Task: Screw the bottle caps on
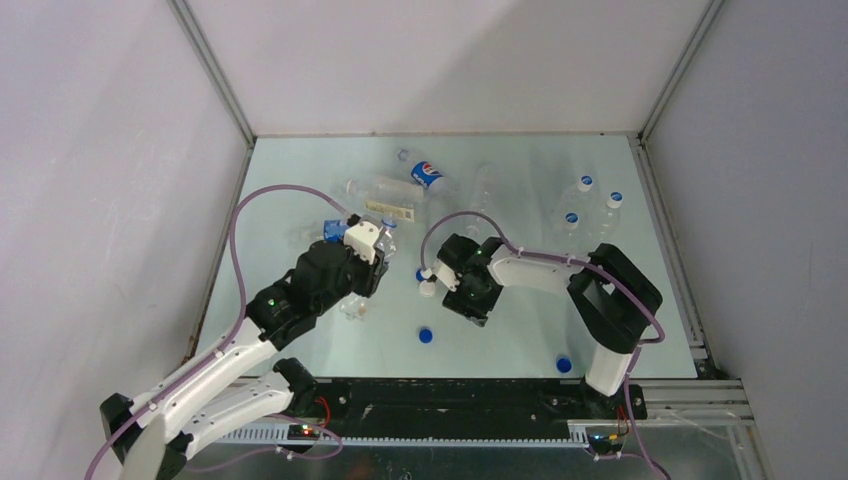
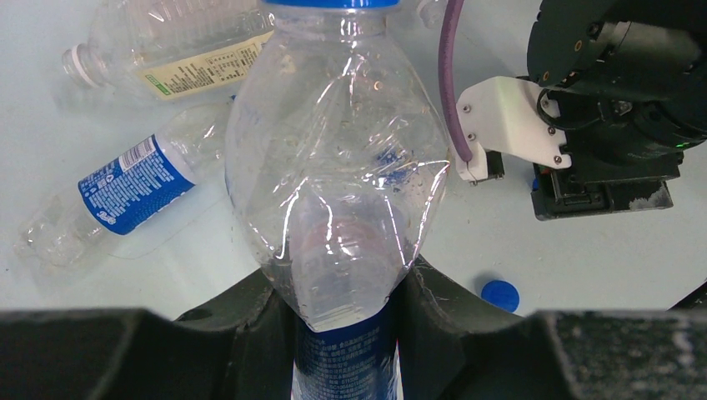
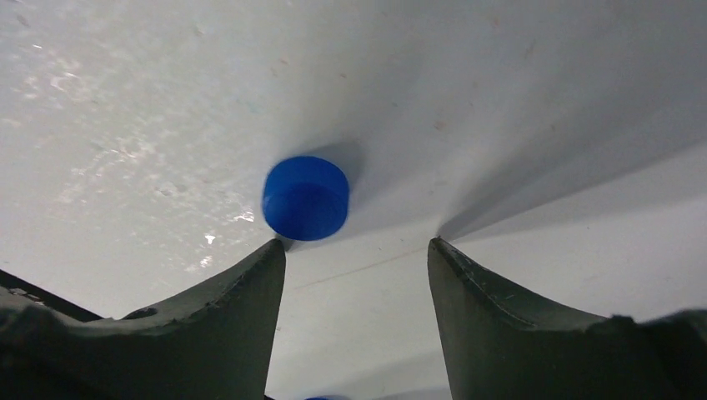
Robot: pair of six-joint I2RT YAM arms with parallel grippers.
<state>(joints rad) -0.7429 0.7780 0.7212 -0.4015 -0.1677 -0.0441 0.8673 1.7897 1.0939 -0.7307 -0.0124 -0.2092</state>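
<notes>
My left gripper (image 2: 346, 333) is shut on a clear bottle (image 2: 333, 167), gripping it at its blue label. That bottle carries a blue cap (image 2: 329, 2) at the top edge of the left wrist view. My right gripper (image 3: 358, 243) hangs low over the table, open, with nothing between its fingers. A loose blue cap (image 3: 305, 198) lies on the table just beyond the left fingertip (image 3: 271, 250). From above, the left gripper (image 1: 368, 272) and right gripper (image 1: 438, 283) sit mid-table. A white cap (image 1: 428, 290) lies beside the right one.
Two more blue caps (image 1: 426, 335) (image 1: 563, 365) lie near the front. Three capped bottles (image 1: 585, 190) stand at the back right. Lying bottles include a blue-labelled one (image 1: 428, 177), a pale-labelled one (image 1: 385, 207) and another blue-labelled one (image 2: 125, 185).
</notes>
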